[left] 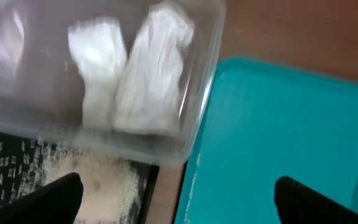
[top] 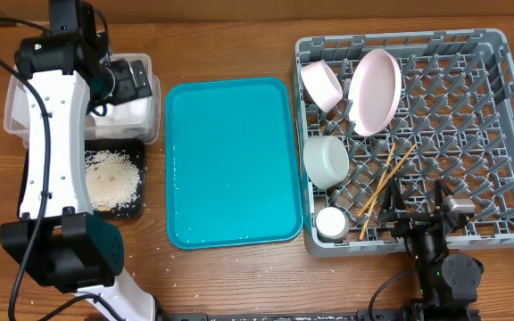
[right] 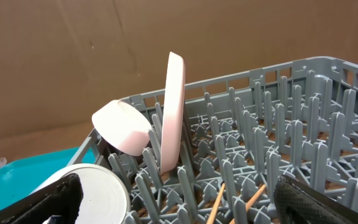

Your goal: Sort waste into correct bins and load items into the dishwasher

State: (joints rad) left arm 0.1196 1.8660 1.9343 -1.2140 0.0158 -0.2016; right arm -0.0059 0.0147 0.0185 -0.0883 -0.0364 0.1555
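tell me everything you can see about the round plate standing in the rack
The plate is round, smooth and glossy, white with a pinkish cast; it looks like ceramic or hard plastic. It stands on edge, nearly upright with a slight lean, slotted between upright pegs in the far left part of the grey dish rack. The pinkish-white bowl sits tipped close beside it; whether they touch is unclear. The plate looks clean and unbroken.

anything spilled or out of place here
A few white specks, likely stray rice grains, lie on the teal tray, along its left edge, outside the black tray. Otherwise nothing stands out.
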